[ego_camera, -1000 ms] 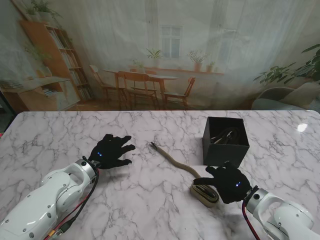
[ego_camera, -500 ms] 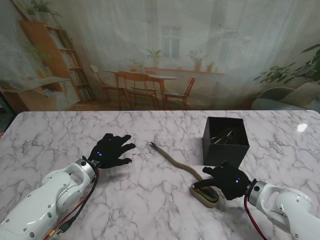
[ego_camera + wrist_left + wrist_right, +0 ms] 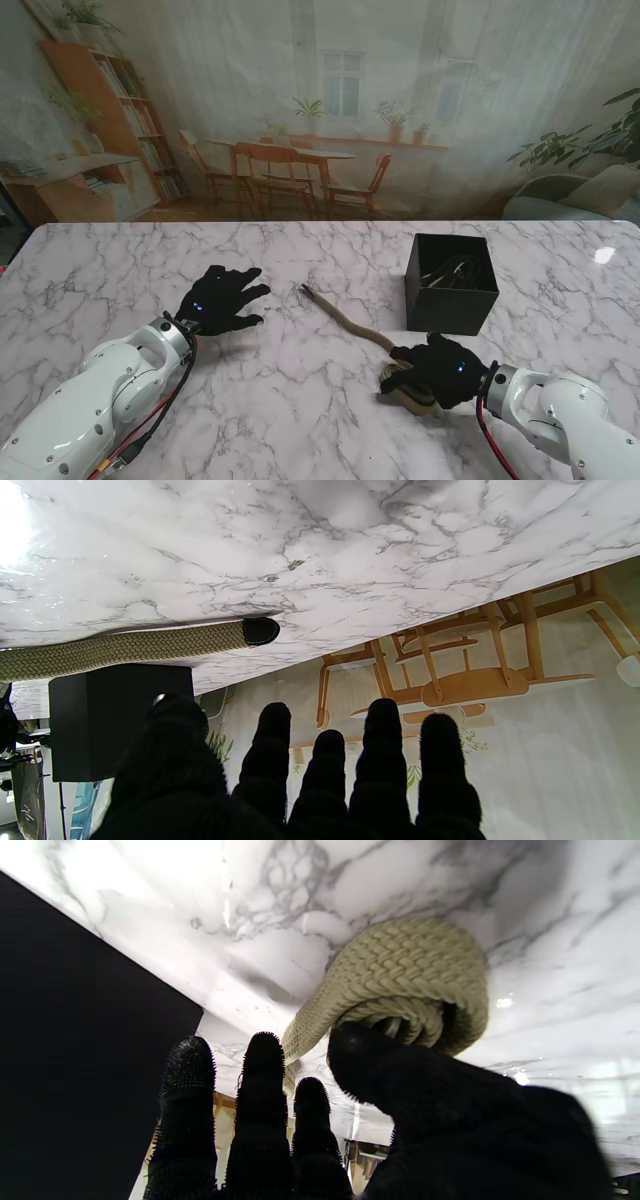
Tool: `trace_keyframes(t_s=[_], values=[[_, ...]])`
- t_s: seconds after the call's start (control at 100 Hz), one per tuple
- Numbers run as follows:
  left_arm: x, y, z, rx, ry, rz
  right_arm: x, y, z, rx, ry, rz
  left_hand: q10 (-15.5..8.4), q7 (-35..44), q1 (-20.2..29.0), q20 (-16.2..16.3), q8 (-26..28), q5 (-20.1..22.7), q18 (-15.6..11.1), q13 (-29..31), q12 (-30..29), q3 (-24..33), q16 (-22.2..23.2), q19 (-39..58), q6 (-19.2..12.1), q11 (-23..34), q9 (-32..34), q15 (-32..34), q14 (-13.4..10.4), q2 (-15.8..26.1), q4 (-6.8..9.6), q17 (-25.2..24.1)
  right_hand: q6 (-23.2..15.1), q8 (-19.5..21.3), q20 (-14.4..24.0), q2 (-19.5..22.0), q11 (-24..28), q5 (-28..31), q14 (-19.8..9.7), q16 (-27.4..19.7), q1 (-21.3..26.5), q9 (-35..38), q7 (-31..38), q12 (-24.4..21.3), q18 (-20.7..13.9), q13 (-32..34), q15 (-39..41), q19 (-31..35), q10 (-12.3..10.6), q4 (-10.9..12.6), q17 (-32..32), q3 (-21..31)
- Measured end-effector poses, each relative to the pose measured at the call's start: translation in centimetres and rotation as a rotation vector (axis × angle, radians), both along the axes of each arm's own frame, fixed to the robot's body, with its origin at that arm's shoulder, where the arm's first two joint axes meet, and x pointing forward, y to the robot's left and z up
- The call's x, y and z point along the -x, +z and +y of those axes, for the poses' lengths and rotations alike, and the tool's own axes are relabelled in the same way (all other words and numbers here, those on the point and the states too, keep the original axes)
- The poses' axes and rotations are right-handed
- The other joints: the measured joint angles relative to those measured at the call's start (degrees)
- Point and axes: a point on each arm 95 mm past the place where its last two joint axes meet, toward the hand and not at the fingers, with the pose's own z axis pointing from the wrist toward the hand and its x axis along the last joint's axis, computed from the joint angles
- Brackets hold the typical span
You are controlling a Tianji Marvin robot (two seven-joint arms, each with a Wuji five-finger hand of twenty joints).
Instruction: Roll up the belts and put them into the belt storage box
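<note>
right robot hand [image 3: 443, 368]: rested on coiled end of woven belt [image 3: 350, 328], thumb against the roll, grip unclear
left robot hand [image 3: 220, 301]: fingers spread, held nothing
belt tail: stretched toward left robot hand across counter [image 3: 300, 400]
belt storage box [image 3: 450, 284]: just beyond right robot hand

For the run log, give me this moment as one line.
right robot hand: on coiled end of belt | left robot hand: open, idle | box: holds another belt
</note>
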Motion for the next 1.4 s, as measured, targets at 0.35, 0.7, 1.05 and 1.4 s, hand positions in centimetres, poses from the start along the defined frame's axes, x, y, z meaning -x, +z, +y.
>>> trace_keyframes(t_s=[0.35,0.7,1.05,1.4], values=[[0.0,0.0,0.0,-0.001,0.001,0.0,-0.5,-0.6,-0.4,-0.007,-0.028,-0.004,0.0,0.0,0.0,0.0,0.0,0.0,0.0,0.0,0.0,0.0,0.5,0.0,0.0,0.0,0.0,0.0,0.0,0.0,0.0,0.0,-0.6,0.7,-0.6,0.0,0.1,1.2,0.0,0.0,-2.8,-0.6,2.1,0.0,-1.6,-1.3,0.0,0.0,0.0,0.3,-0.6,1.9],[0.0,-0.1,0.0,-0.004,0.002,0.004,0.6,0.7,-0.4,-0.008,0.009,-0.069,0.0,0.0,0.0,0.0,0.0,0.0,0.0,0.0,0.0,0.0,0.6,0.0,0.0,0.0,0.0,0.0,0.0,0.0,0.0,0.0,-0.6,0.8,-0.6,0.0,0.1,1.2,-0.7,0.0,-3.5,-0.5,2.2,0.0,-1.6,-1.3,0.0,0.3,0.0,0.0,-0.7,1.7],[0.0,-0.1,0.0,-0.004,0.002,0.005,0.0,0.4,-1.4,0.002,-0.018,-0.087,0.0,0.0,0.0,0.0,0.0,0.0,0.0,0.0,0.0,0.0,0.6,0.0,0.0,0.0,0.0,0.0,0.0,0.0,0.0,0.0,-0.7,0.8,-0.6,-0.6,0.1,3.1,3.0,-2.1,3.7,-0.5,1.9,0.0,-1.7,-1.3,0.0,0.4,-0.1,0.0,-0.7,6.8],[0.0,-0.1,0.0,-0.002,0.001,0.001,0.3,-0.1,-0.4,-0.036,0.007,-0.053,0.0,0.0,0.0,0.0,0.0,0.0,0.0,0.0,0.0,0.0,0.6,0.0,0.0,0.0,0.0,0.0,0.0,0.0,0.0,0.0,-1.4,2.5,-1.1,-0.6,0.2,12.1,4.1,-3.5,4.3,-0.5,4.6,0.0,-1.5,-0.6,-1.2,0.1,-0.6,0.0,-0.7,7.4]])
